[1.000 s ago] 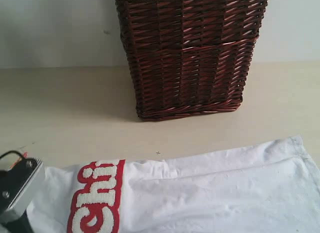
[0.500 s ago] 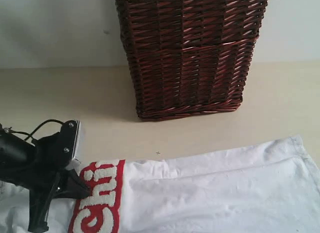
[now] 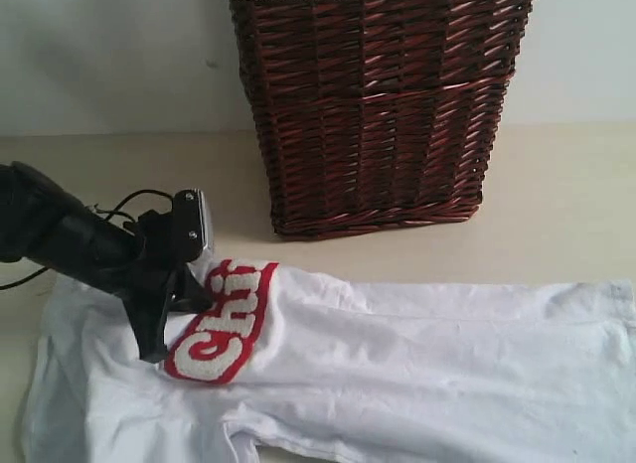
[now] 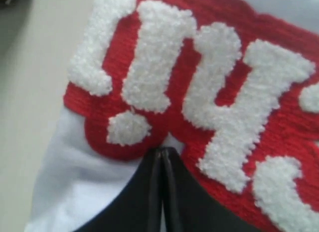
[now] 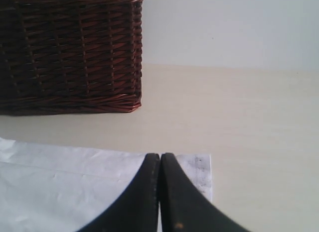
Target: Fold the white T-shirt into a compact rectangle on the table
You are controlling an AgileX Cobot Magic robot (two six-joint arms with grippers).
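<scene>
Because the white T-shirt (image 3: 397,354) is thin cotton, it should handle as a light, soft and limp thing that sags and wrinkles where it is not supported, so it is best taken at an edge or a corner, with both ends held at once. In the exterior view it lies on the table (image 3: 556,205) in front of the wicker basket (image 3: 378,105), and its long axis runs from left to right across the view. The chest end with the red lettering (image 3: 224,319) is on the left and the hem reaches the right border. The left gripper (image 3: 184,289) is at the upper edge of the lettering, where the cloth rises a little toward it. In the left wrist view its jaws are pressed together, and the tips meet the fabric just at the rim of the red patch (image 4: 199,92), so it seems to pinch a small fold there. The thick fluffy letters are probably stiffer than the plain cloth. In the right wrist view the right gripper (image 5: 159,160) also has its jaws pressed together, over the straight hem near its corner (image 5: 202,165). No cloth is caught between them. The basket stands well apart behind it.
</scene>
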